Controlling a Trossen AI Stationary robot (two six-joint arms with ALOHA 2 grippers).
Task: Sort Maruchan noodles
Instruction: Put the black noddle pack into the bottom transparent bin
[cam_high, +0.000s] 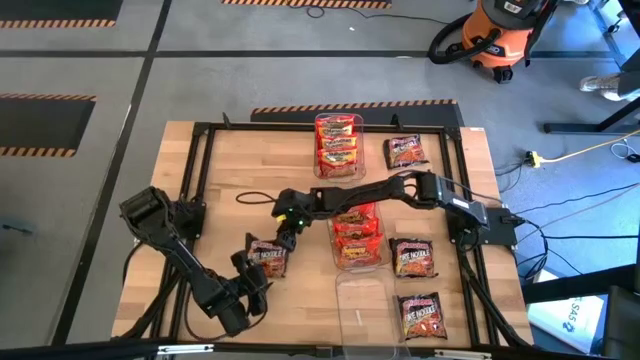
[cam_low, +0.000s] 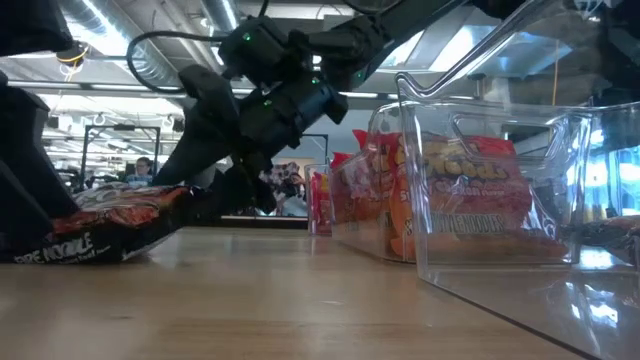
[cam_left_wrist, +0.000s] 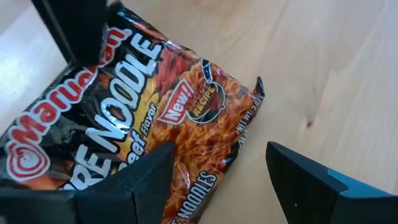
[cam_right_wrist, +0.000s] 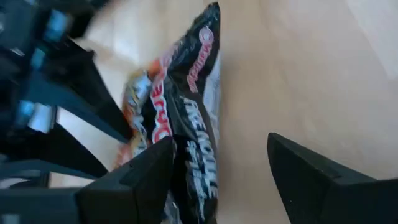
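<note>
A dark Maruchan noodle packet (cam_high: 268, 258) lies on the wooden table left of the bins, and both grippers are at it. My left gripper (cam_high: 255, 272) comes from the near left and stands open. One of its fingers is over the packet's (cam_left_wrist: 155, 106) near end and the other over bare wood. My right gripper (cam_high: 283, 238) reaches across from the right, also open. One of its fingers is over the packet's (cam_right_wrist: 180, 124) far end. In the low view the packet (cam_low: 90, 225) rests on the table with its far end slightly raised. My left gripper has one finger (cam_left_wrist: 134, 180) over the packet's near end; I cannot tell whether it touches. My right gripper has one finger (cam_right_wrist: 146, 177) over the packet's far end; I cannot tell whether that one touches either.
A clear bin (cam_high: 338, 122) of red-yellow packets stands at the far centre. A second bin (cam_high: 356, 262) of orange-red packets sits mid-table, under the right arm. A third clear bin (cam_high: 365, 305) stands nearer. Three dark packets (cam_high: 405, 152) (cam_high: 412, 257) (cam_high: 420, 315) lie at the right.
</note>
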